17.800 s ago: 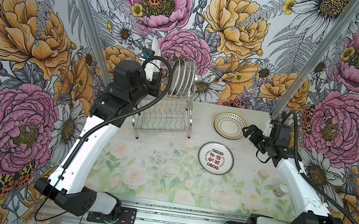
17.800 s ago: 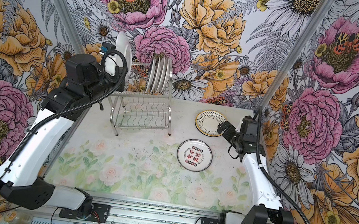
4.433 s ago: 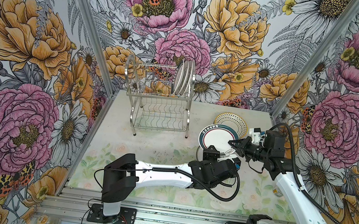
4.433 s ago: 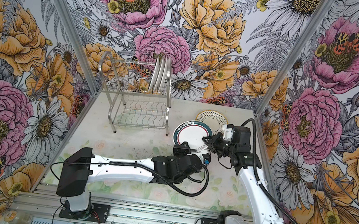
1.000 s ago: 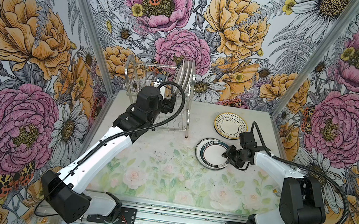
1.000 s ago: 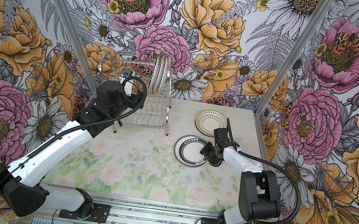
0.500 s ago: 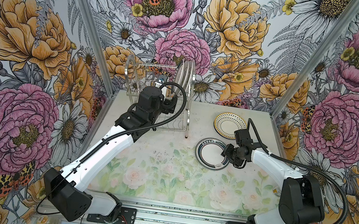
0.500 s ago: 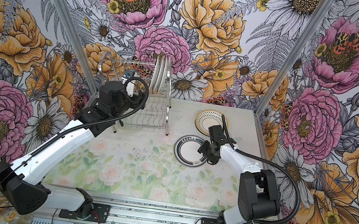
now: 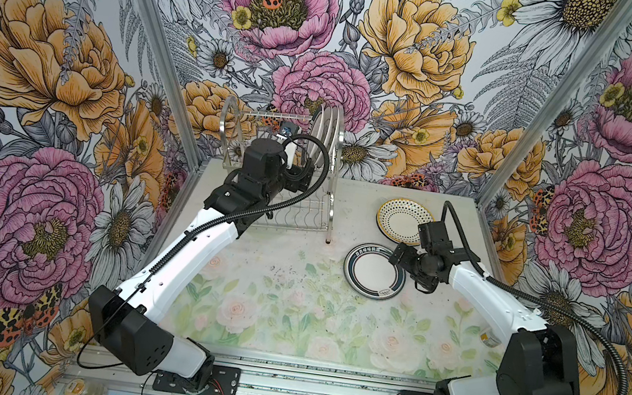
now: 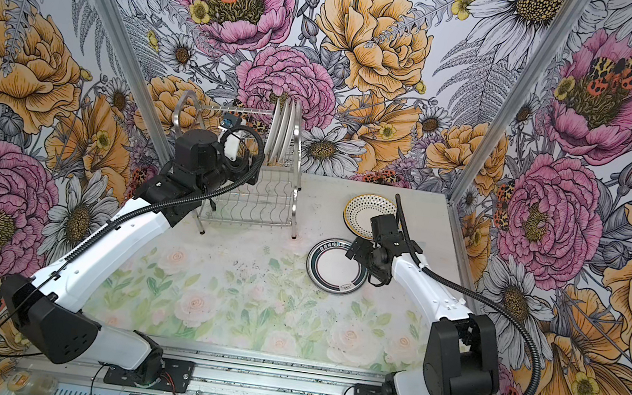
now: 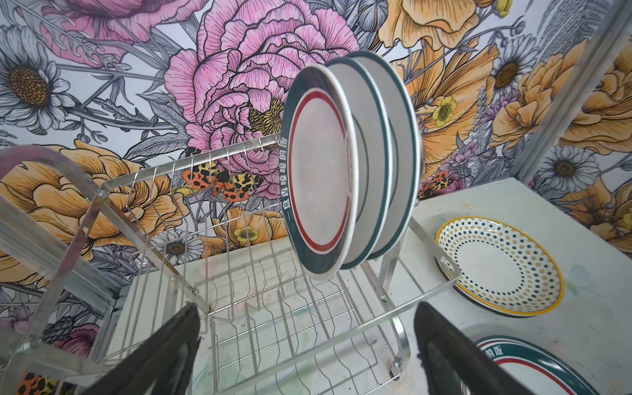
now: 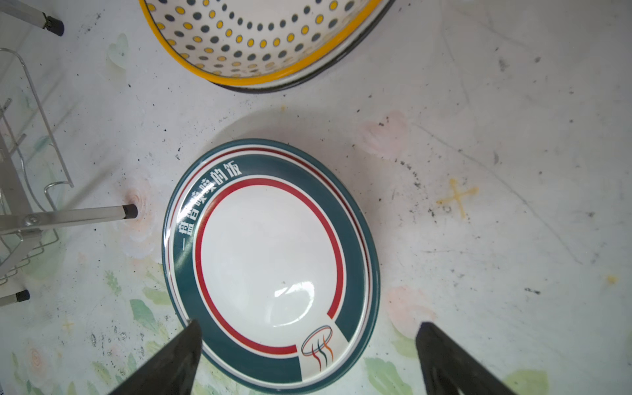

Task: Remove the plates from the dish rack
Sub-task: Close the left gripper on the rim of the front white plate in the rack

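Glossy round teal-rimmed plates (image 11: 318, 178) were stood upright in the shiny wire dish rack (image 11: 51, 260); the left gripper (image 11: 306, 309) and right gripper (image 12: 309, 325) were spread wide, nothing grasped.

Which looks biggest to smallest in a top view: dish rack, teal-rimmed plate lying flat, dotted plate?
1. dish rack
2. teal-rimmed plate and dotted plate: nearly alike; the dotted one lies farther back, so unranked.

In both top views the left arm (image 9: 193, 252) hides part of the lower tier of the dish rack (image 9: 333, 184). Beside the dish rack, the dotted plate (image 12: 260, 41) runs off the right wrist view's edge, and the plate beneath it (image 12: 307, 81) shows only a dark rim sliver.
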Robot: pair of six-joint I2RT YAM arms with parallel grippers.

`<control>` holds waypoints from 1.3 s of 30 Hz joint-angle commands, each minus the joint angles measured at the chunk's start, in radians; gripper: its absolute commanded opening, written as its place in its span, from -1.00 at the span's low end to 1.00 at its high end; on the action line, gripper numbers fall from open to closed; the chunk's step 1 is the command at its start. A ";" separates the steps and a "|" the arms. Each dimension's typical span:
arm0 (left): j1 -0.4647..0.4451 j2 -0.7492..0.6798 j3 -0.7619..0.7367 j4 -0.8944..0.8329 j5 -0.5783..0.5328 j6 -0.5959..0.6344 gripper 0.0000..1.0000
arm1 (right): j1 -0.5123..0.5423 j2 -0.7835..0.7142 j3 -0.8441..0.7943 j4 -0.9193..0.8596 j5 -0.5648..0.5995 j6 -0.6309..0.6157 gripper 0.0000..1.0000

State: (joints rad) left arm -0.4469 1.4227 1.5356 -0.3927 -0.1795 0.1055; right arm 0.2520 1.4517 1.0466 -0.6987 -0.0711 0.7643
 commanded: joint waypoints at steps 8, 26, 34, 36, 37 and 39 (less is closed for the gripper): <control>0.076 0.053 0.081 0.008 0.225 0.023 0.98 | -0.023 -0.045 0.073 0.005 0.018 -0.046 0.99; 0.133 0.206 0.217 -0.002 0.265 0.043 0.97 | -0.098 -0.105 0.037 0.005 -0.002 -0.068 0.99; 0.132 0.265 0.255 -0.016 0.244 0.062 0.72 | -0.112 -0.127 0.024 0.005 -0.010 -0.072 0.99; 0.132 0.278 0.264 -0.018 0.233 0.066 0.64 | -0.115 -0.129 0.024 0.006 -0.012 -0.072 0.98; 0.131 0.286 0.270 -0.021 0.232 0.068 0.59 | -0.116 -0.128 0.024 0.006 -0.013 -0.074 0.99; 0.131 0.300 0.279 -0.023 0.224 0.074 0.51 | -0.117 -0.129 0.026 0.006 -0.018 -0.074 0.99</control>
State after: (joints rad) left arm -0.3222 1.7073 1.7851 -0.4030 0.0608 0.1650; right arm 0.1425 1.3479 1.0809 -0.6994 -0.0776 0.7109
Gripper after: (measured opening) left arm 0.763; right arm 0.992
